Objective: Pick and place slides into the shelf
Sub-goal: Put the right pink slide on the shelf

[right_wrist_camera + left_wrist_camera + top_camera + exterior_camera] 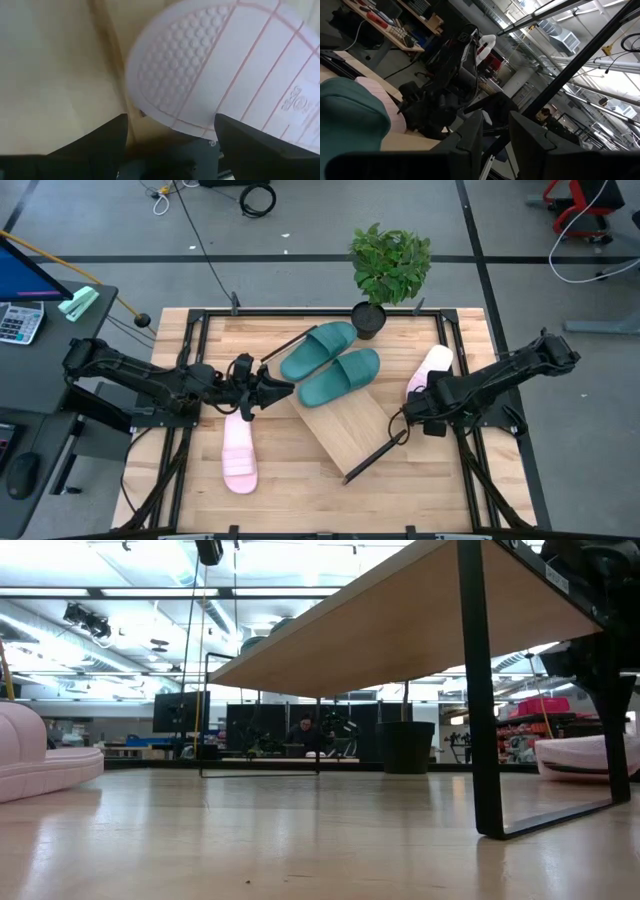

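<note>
The shelf (pixel 345 425), a light-wood board with black end bars, stands askew mid-table on its black leg (pixel 489 740). Two teal slides (pixel 318 348) (pixel 341 375) lie on its far end. One pink slide (pixel 238 452) lies on the table at the near left. The other pink slide (pixel 432 366) lies at the right, its dimpled, lined face (pixel 210 70) up. My left gripper (pixel 268 386) is part open in the air well above the shelf. My right gripper (pixel 424 406) points down, open, just short of that pink slide's rounded end, its fingers (pixel 107 142) clear of it. My left gripper holds nothing between its two fingers (pixel 470 140). It comes about level from the table's left. The shelf's near leg stands on the table.
A potted plant (pixel 388 270) stands at the table's far edge, just behind the teal slides. Black frame rails (pixel 180 440) run along both sides of the slatted tabletop. A desk with a calculator (pixel 20 322) is off to the left. A person sits far behind (pixel 302 732).
</note>
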`<state>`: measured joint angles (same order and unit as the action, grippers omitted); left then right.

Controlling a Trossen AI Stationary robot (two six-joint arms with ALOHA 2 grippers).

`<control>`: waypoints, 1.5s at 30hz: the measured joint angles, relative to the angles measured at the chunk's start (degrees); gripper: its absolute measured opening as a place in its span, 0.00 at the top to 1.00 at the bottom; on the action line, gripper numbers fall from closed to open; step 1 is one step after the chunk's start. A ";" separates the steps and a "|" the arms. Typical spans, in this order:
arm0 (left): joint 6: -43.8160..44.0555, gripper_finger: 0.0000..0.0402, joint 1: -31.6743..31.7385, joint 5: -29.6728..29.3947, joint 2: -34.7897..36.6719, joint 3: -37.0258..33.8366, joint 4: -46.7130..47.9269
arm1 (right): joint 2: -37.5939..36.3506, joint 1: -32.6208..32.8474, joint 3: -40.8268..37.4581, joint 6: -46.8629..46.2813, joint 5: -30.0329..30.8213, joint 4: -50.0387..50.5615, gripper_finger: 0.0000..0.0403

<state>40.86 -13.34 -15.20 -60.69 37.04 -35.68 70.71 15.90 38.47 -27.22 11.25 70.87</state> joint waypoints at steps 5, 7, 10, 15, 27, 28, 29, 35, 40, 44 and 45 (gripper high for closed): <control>-0.07 0.75 0.00 0.00 0.00 0.00 0.00 | -1.82 3.06 0.36 3.54 0.21 -0.40 0.26; -0.17 0.75 0.00 0.00 0.00 0.00 0.00 | -1.99 4.02 0.36 3.78 0.20 -0.49 0.27; -0.27 0.74 0.00 0.00 0.00 0.00 0.00 | -1.55 4.44 0.36 3.08 0.47 -0.50 0.27; -1.05 0.75 0.00 0.00 0.00 0.00 0.00 | -1.07 3.64 0.36 -0.56 3.55 0.32 0.27; -0.64 0.76 0.00 0.00 0.00 0.00 -0.02 | -5.14 -0.19 2.04 -3.19 5.15 8.93 0.27; -0.61 0.76 0.00 0.00 0.00 0.00 -0.02 | -5.94 -0.17 2.74 -3.28 5.36 10.60 0.27; -0.59 0.76 0.00 0.00 0.00 0.00 -0.02 | -6.88 -0.22 3.48 -3.97 5.39 12.14 0.27; -0.59 0.75 -0.02 0.00 0.00 0.00 -0.04 | -12.95 -6.45 6.47 -14.15 4.39 19.23 0.27; -0.57 0.75 0.04 0.00 0.00 0.00 -0.05 | -16.24 -18.11 7.67 -16.74 -0.41 19.24 0.27; -0.06 0.75 0.04 -0.02 0.00 0.00 -0.12 | -16.45 -28.63 9.30 -11.73 -1.37 19.04 0.27; 0.02 0.75 0.04 -0.02 0.00 0.00 -0.11 | -16.45 -31.37 9.72 -9.58 -1.31 18.68 0.27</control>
<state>40.88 -13.30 -15.22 -60.69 37.04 -35.79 54.26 -15.47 48.19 -36.80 9.94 89.55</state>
